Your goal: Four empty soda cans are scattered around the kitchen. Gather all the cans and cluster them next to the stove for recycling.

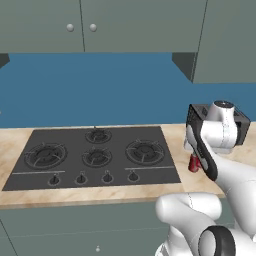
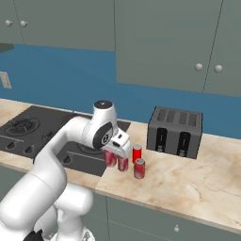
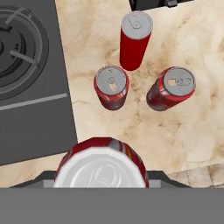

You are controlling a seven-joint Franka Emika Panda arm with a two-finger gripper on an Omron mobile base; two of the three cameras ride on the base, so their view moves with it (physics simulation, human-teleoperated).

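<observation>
You are on the last placement: the claw (image 2: pixel 114 156) is clenched around the fourth soda can (image 3: pixel 101 164), holding it just right of the stove (image 1: pixel 92 155). Three cans (image 3: pixel 112 86) already stand clustered on the surface (image 2: pixel 188 181), with the toaster (image 2: pixel 175 131) beyond. Next you likely need to lower it beside them without knocking any, then let go. No label or writing is readable.

The stove (image 2: pixel 33 134) lies in the counter (image 2: pixel 188 181), to my left. Right of it, on the counter, three soda cans (image 3: pixel 112 86) stand upright, close together, apart from one another. Behind them, against the wall, sits the toaster (image 2: pixel 175 132). A fourth can (image 3: pixel 101 164) is in my gripper (image 2: pixel 113 153), just beside the stove's right edge, before the cluster.
</observation>
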